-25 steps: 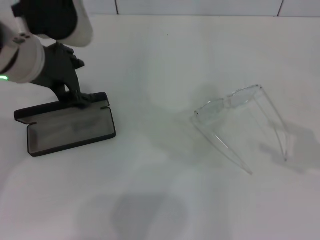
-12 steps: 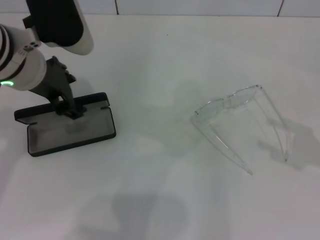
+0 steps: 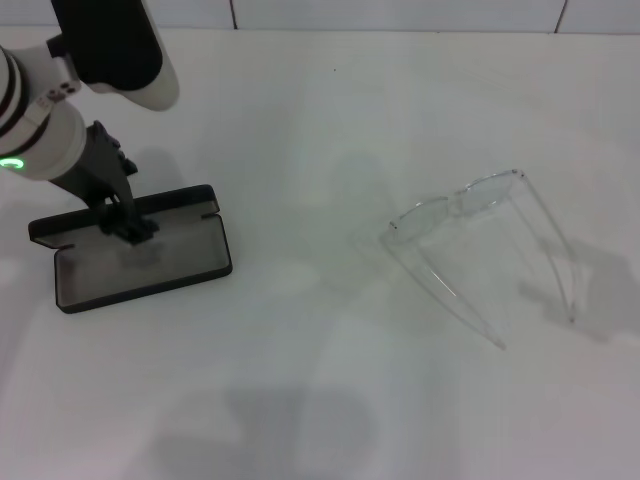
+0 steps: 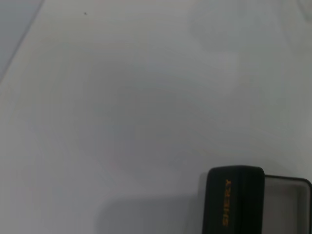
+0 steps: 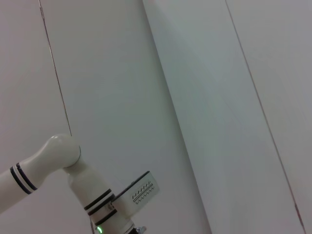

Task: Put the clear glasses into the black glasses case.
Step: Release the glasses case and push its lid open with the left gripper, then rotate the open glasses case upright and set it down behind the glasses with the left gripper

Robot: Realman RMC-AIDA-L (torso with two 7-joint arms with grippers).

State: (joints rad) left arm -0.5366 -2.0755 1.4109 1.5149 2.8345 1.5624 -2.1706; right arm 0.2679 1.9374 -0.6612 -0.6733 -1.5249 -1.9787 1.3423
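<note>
Hovering low over the open black glasses case (image 3: 140, 250), the left gripper (image 3: 127, 226) has its dark fingers down at the case's rear edge, about where lid meets tray; whether they are parted or pinched on the lid I cannot tell from this angle. Case sits at the left of the white table (image 3: 300, 380), lid laid back, pale grey lining showing. Left wrist view catches one rounded black end with orange lettering and a strip of grey lining beside it. Right gripper is not in the head view — its wrist camera looks at wall panels and the other arm's white links, so that arm is up and away, likely parked. Out to the right, well apart from the case, lie the clear glasses (image 3: 480, 250): front frame standing up, both long arms unfolded and splayed toward the near-right, tips resting on the table. Judgement — very light, stiff but springy plastic, slick and prone to skating or twisting under a hard pinch; lenses smear and scratch. Best hold is probably the bridge or the top rim of the front. The open arms may want folding to fit the tray.
</note>
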